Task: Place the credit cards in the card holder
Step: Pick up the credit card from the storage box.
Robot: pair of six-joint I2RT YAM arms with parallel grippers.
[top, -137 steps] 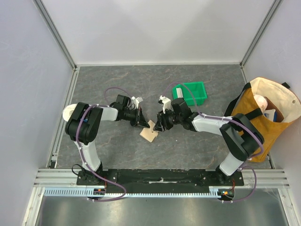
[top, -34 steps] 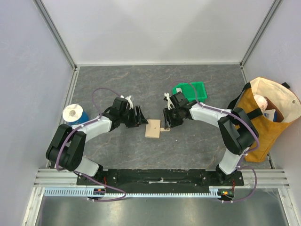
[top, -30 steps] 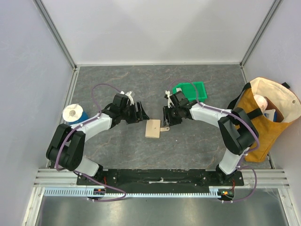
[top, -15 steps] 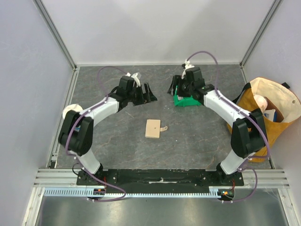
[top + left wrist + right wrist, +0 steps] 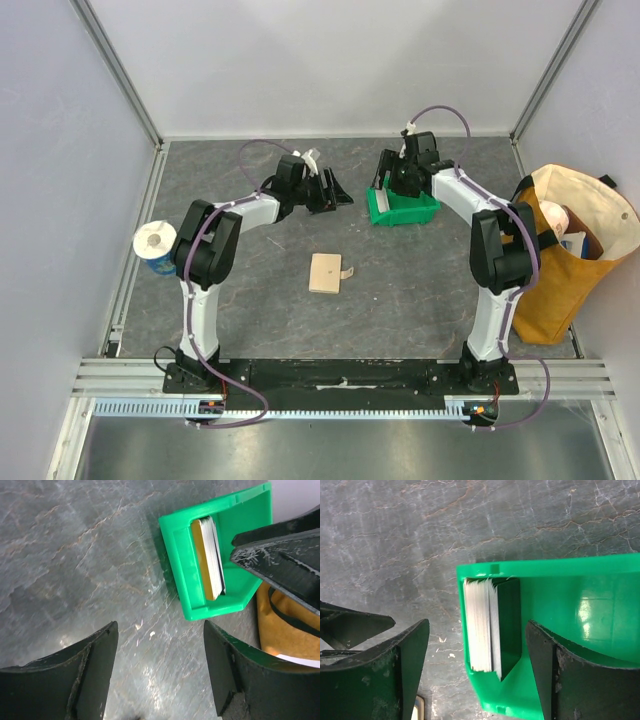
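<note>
Now: claws apart, empty: right gripper (image 5: 476, 625) over green bin (image 5: 600, 605), left gripper (image 5: 160, 630) beside. Inside, credit cards (image 5: 485, 610) on edge; pinch outermost only.

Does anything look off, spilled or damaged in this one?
Nothing stands out. The credit cards stand on edge in a neat stack against one wall of the green bin. The card holder lies flat on the table, its snap tab sticking out sideways. No spill or damage is visible.

The credit cards (image 5: 487, 625) stand packed edge-on in the green bin (image 5: 580, 600), their faces hidden.
</note>
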